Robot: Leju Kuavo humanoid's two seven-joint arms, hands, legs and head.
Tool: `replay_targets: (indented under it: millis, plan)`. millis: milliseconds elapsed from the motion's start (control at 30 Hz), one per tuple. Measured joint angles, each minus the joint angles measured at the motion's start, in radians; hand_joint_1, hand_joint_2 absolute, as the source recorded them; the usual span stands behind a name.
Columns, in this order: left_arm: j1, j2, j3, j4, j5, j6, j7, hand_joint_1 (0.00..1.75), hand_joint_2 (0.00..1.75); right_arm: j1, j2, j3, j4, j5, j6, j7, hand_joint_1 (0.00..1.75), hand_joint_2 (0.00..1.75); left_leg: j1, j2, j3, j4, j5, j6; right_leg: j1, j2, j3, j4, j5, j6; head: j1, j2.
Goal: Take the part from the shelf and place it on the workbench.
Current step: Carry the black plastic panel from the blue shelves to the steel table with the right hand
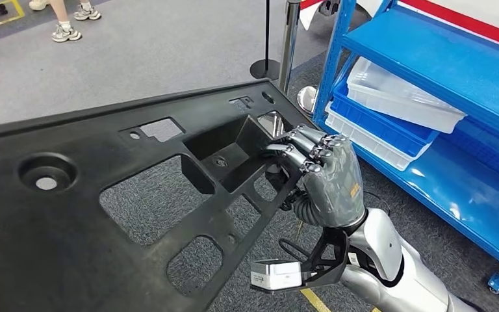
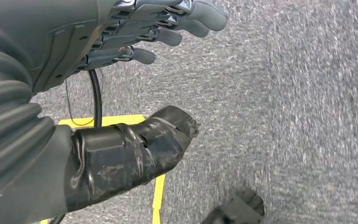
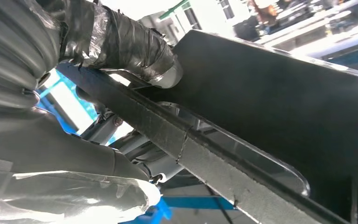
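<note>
Gripping: your right hand (image 1: 321, 172) clamps the black panel's (image 1: 104, 195) near edge; panel runs leftward; left hand (image 2: 135, 32) hangs empty, fingers apart.

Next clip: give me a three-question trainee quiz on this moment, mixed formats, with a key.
1. True or false: the right hand grips the black part at its edge.
2. The white bins sit on: A) the floor, B) the blue shelf, C) the part.
3. Fill in: the left hand holds ____ above the grey carpet.

Key: 1 true. 2 B. 3 nothing.
</note>
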Motion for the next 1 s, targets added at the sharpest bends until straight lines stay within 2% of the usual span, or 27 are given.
replay_targets:
  millis: [33,100,133,167,200,233,267,300,333,367,400,433,500,533,567,633,700,767,800,833,867,900,933,1000]
  plan:
    - [-0.004,0.0,-0.001,0.0,0.0,-0.001,0.0,0.0,1.75,0.004,0.0,0.0,-0.002,0.0,0.0,0.001,1.75,1.75,-0.007,0.007,0.009,-0.019,-0.001,0.006,0.001,-0.008,0.002,-0.004,0.0,0.004,0.0,0.0]
    - [-0.005,0.003,-0.002,0.0,0.0,-0.002,-0.001,0.0,1.75,0.011,0.0,0.0,-0.005,0.0,0.0,0.002,1.75,1.75,-0.012,-0.009,0.014,-0.032,0.003,0.017,0.001,-0.022,0.008,-0.014,-0.001,0.014,0.0,0.0]
    - [-0.004,0.004,-0.002,-0.001,0.0,-0.002,-0.001,0.0,1.75,0.013,0.0,0.0,-0.006,0.0,0.0,0.002,1.75,1.75,-0.01,-0.018,0.023,-0.044,0.008,0.022,0.001,-0.018,0.012,-0.013,-0.005,0.018,0.001,0.0]
    - [-0.003,0.005,-0.002,-0.001,0.0,-0.002,-0.001,0.0,1.75,0.014,0.0,0.0,-0.006,-0.001,-0.001,0.001,1.75,1.75,-0.008,-0.026,0.032,-0.057,0.012,0.027,0.0,-0.002,0.009,0.0,-0.015,0.021,0.003,0.0]
    - [-0.004,0.005,-0.002,-0.002,0.0,-0.002,-0.001,0.0,1.75,0.014,0.0,0.0,-0.007,-0.002,-0.001,0.0,1.75,1.75,-0.004,-0.034,0.041,-0.069,0.017,0.032,0.0,0.019,-0.005,0.034,-0.035,0.022,0.006,0.0]
    - [-0.006,0.005,-0.002,-0.002,0.0,-0.002,-0.001,0.0,1.75,0.015,0.0,0.0,-0.007,-0.003,-0.001,0.0,1.75,1.75,-0.002,-0.043,0.046,-0.074,0.018,0.036,-0.001,0.045,-0.031,0.09,-0.061,0.022,0.01,0.0]
    - [-0.008,0.004,-0.003,-0.002,0.0,-0.002,-0.001,0.0,1.75,0.017,0.0,0.0,-0.007,-0.004,-0.001,-0.001,1.75,1.75,-0.001,-0.052,0.047,-0.074,0.018,0.039,-0.001,0.06,-0.064,0.152,-0.087,0.022,0.012,0.0]
    - [-0.009,0.004,-0.003,-0.003,0.0,-0.001,-0.001,0.0,1.75,0.02,0.0,0.0,-0.007,-0.004,0.0,-0.001,1.75,1.75,-0.001,-0.063,0.047,-0.073,0.017,0.041,-0.001,0.067,-0.097,0.211,-0.105,0.022,0.013,0.0]
    - [-0.007,0.003,-0.004,-0.003,0.0,0.0,-0.001,0.0,1.75,0.023,0.0,0.0,-0.007,-0.004,0.0,-0.002,1.75,1.75,-0.001,-0.075,0.047,-0.071,0.015,0.042,-0.002,0.07,-0.118,0.241,-0.106,0.024,0.014,0.0]
    - [-0.005,0.003,-0.004,-0.004,0.001,0.002,-0.001,0.0,1.75,0.024,0.0,0.0,-0.008,-0.004,0.0,-0.002,1.75,1.75,0.0,-0.087,0.047,-0.067,0.014,0.041,-0.003,0.071,-0.123,0.239,-0.089,0.026,0.014,0.0]
    - [-0.003,0.002,-0.005,-0.004,0.001,0.005,0.0,0.0,1.75,0.024,0.0,0.0,-0.008,-0.004,0.001,-0.003,1.75,1.75,0.002,-0.101,0.047,-0.062,0.011,0.038,-0.005,0.073,-0.113,0.206,-0.059,0.028,0.014,0.0]
    - [-0.001,0.002,-0.005,-0.005,0.002,0.009,0.0,0.0,1.75,0.024,0.0,0.0,-0.008,-0.006,0.001,-0.004,1.75,1.75,0.005,-0.114,0.046,-0.053,0.006,0.034,-0.009,0.084,-0.086,0.141,-0.021,0.03,0.014,0.0]
    - [0.001,0.0,-0.005,-0.008,0.005,0.02,0.002,0.0,1.75,0.024,0.001,0.0,-0.008,-0.011,0.001,-0.006,1.75,1.75,0.007,-0.138,0.034,-0.03,-0.006,0.022,-0.015,0.122,-0.037,0.036,0.016,0.033,0.016,0.0]
    - [0.003,0.0,-0.005,-0.008,0.008,0.027,0.003,0.0,1.75,0.024,0.002,0.0,-0.008,-0.014,0.001,-0.009,1.75,1.75,0.008,-0.148,0.026,-0.02,-0.009,0.017,-0.016,0.136,-0.025,0.01,0.02,0.032,0.016,0.0]
    - [0.007,-0.001,-0.005,-0.009,0.012,0.035,0.004,0.0,1.75,0.024,0.002,0.0,-0.008,-0.017,0.0,-0.012,1.75,1.75,0.009,-0.157,0.02,-0.017,-0.009,0.011,-0.014,0.139,-0.023,0.009,0.014,0.028,0.016,0.0]
    - [0.021,-0.002,-0.005,-0.009,0.019,0.047,0.007,0.0,1.75,0.023,0.005,0.0,-0.007,-0.022,-0.002,-0.019,1.75,1.75,0.013,-0.169,0.014,-0.016,-0.006,0.004,-0.013,0.121,-0.022,0.007,0.017,0.017,0.016,0.0]
    - [0.036,-0.002,-0.005,-0.01,0.023,0.053,0.007,0.0,1.75,0.023,0.009,0.0,-0.005,-0.027,-0.005,-0.026,1.75,1.75,0.012,-0.129,-0.009,0.027,-0.026,-0.006,-0.014,0.101,-0.017,0.003,0.018,0.005,0.009,0.0]
    - [0.044,-0.002,-0.005,-0.011,0.026,0.055,0.004,0.0,1.75,0.025,0.012,0.0,-0.004,-0.036,-0.013,-0.032,1.75,1.75,0.012,-0.073,-0.065,0.136,-0.076,-0.016,-0.01,0.076,-0.013,0.001,0.015,-0.003,0.002,0.0]
    - [0.046,-0.002,-0.005,-0.011,0.029,0.055,0.002,0.0,1.75,0.027,0.012,0.0,-0.002,-0.039,-0.017,-0.036,1.75,1.75,0.015,-0.061,-0.097,0.192,-0.099,-0.019,-0.007,0.063,-0.013,0.001,0.013,-0.006,0.001,0.0]
    - [0.05,-0.002,-0.005,-0.012,0.031,0.054,0.001,0.0,1.75,0.03,0.012,0.0,0.0,-0.042,-0.02,-0.039,1.75,1.75,0.016,-0.056,-0.119,0.23,-0.108,-0.019,-0.004,0.051,-0.012,0.001,0.011,-0.008,0.001,0.0]
    - [0.055,-0.002,-0.005,-0.013,0.033,0.054,0.001,0.0,1.75,0.033,0.013,0.0,0.003,-0.044,-0.021,-0.041,1.75,1.75,0.016,-0.054,-0.124,0.236,-0.101,-0.017,-0.001,0.039,-0.011,0.001,0.009,-0.009,0.0,0.0]
    - [0.06,-0.002,-0.005,-0.013,0.034,0.054,0.001,0.0,1.75,0.034,0.014,0.0,0.006,-0.046,-0.022,-0.042,1.75,1.75,0.015,-0.051,-0.111,0.205,-0.077,-0.013,0.001,0.028,-0.009,0.001,0.007,-0.009,0.0,0.0]
    - [0.064,-0.001,-0.005,-0.013,0.034,0.054,0.001,0.0,1.75,0.035,0.016,0.0,0.008,-0.048,-0.022,-0.043,1.75,1.75,0.012,-0.042,-0.08,0.144,-0.043,-0.006,0.003,0.018,-0.006,0.001,0.004,-0.01,0.0,0.0]
    - [0.065,0.001,-0.005,-0.014,0.033,0.053,0.001,0.0,1.75,0.035,0.017,0.0,0.011,-0.048,-0.022,-0.046,1.75,1.75,-0.004,-0.002,-0.015,0.022,-0.002,0.01,0.006,-0.001,0.002,-0.003,-0.001,-0.007,0.001,0.0]
